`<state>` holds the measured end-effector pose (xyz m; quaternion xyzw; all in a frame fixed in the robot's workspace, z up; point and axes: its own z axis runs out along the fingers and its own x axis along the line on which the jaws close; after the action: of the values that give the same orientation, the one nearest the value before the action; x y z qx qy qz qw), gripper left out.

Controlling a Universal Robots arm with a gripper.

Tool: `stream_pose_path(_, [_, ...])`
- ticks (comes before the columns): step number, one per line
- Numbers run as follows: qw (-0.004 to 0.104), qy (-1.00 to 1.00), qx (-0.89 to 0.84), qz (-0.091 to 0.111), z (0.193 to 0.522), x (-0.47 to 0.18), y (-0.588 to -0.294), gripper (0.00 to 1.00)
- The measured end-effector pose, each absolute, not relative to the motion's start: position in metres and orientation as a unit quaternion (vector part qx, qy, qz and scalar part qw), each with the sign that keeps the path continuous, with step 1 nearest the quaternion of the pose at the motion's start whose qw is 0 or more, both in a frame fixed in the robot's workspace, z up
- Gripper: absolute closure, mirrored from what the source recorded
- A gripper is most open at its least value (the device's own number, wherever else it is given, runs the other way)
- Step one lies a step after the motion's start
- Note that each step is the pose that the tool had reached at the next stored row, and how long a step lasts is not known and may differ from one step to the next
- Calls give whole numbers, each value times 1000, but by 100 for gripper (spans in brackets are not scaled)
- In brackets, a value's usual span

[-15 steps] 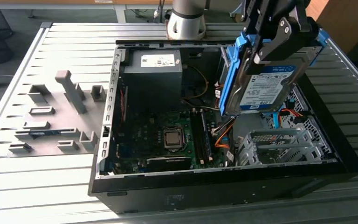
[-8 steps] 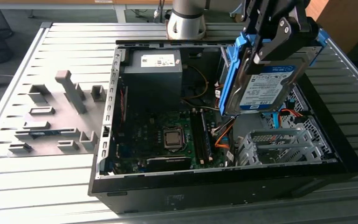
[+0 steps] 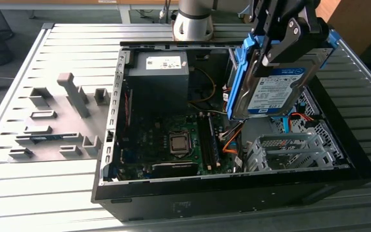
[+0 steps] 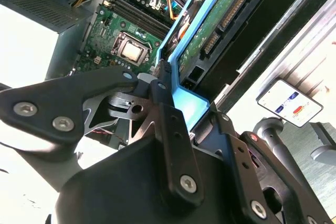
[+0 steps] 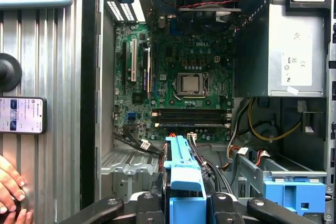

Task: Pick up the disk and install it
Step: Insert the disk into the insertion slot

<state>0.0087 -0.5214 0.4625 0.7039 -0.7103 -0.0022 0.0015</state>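
The disk, a silver-grey hard drive with a white-and-blue label and blue rails, hangs tilted above the right side of the open computer case. My gripper is shut on its upper end, black fingers on both faces. In the first wrist view the disk's blue rail runs edge-on between the fingers of the gripper, above the cables beside the motherboard. The second wrist view shows the disk's green underside and blue rail clamped in the gripper.
Inside the case lie the motherboard, a dark grey power supply box and a silver drive cage. A bare blue bracket sits in a bay. Grey fixtures stand on the table. A phone and a person's hand are beside the case.
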Motion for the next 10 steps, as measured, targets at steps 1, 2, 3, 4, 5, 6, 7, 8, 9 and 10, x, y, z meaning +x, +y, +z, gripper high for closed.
stream_pose_path(1, [2, -710, 704, -2, 462, 9, -521, 63])
stream_pose_path(2, [2, -710, 704, -2, 462, 9, -521, 63])
stream_pose_path(3, [2, -710, 704, -2, 463, 9, -521, 63])
stream_pose_path(4, [1, -710, 704, -2, 464, 9, -521, 63])
stream_pose_path(5, [1, -710, 704, -2, 465, 9, -521, 63])
stream_pose_path(6, [1, -710, 704, -2, 465, 9, -521, 63])
stream_pose_path(7, [1, -710, 704, -2, 465, 9, -521, 63])
stream_pose_path(8, [1, -710, 704, -2, 465, 9, -521, 63])
stream_pose_path(9, [1, -710, 704, -2, 465, 9, -521, 63])
stream_pose_path(10, [2, -712, 702, -2, 465, 9, -521, 63])
